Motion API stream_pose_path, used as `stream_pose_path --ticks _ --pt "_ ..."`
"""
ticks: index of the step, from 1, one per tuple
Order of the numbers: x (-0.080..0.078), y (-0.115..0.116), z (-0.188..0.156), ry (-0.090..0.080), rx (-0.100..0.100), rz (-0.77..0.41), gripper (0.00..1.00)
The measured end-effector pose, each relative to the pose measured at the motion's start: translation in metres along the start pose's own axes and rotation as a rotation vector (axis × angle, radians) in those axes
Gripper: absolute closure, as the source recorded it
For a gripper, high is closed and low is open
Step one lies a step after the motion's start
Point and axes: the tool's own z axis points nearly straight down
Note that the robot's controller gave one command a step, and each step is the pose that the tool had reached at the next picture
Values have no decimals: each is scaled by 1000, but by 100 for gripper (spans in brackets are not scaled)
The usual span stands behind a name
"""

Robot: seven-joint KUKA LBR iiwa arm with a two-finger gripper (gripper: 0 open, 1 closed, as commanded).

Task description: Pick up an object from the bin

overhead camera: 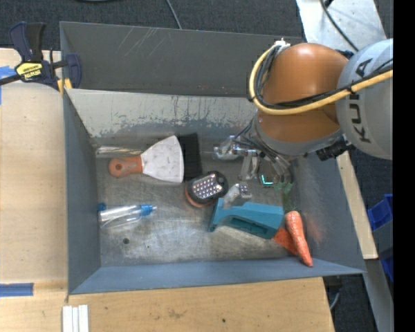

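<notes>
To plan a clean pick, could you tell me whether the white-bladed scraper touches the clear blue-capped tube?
Apart. The camera view shows a strip of bare bin floor between the scraper and the clear tube.

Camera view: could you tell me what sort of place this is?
Probably a robotics lab's grasping station: a grey metal bin holding a scraper and carrot, under the gripper of a KUKA arm.

Big orange dome cover sits right above the jaws, with a yellow cable looped round it. Pale grey arm with black KUKA lettering, and a tiny green light beside the steel gripper.
</notes>
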Motion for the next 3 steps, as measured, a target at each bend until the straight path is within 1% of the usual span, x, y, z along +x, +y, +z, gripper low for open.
stream_pose_path --ticks 1,2,3 --pt "-2 0 -4 -8 0 1 0" --pt "-17 -3 24 -18 -1 -43 0" --pt "-21 2 86 -13 0 -112 0"
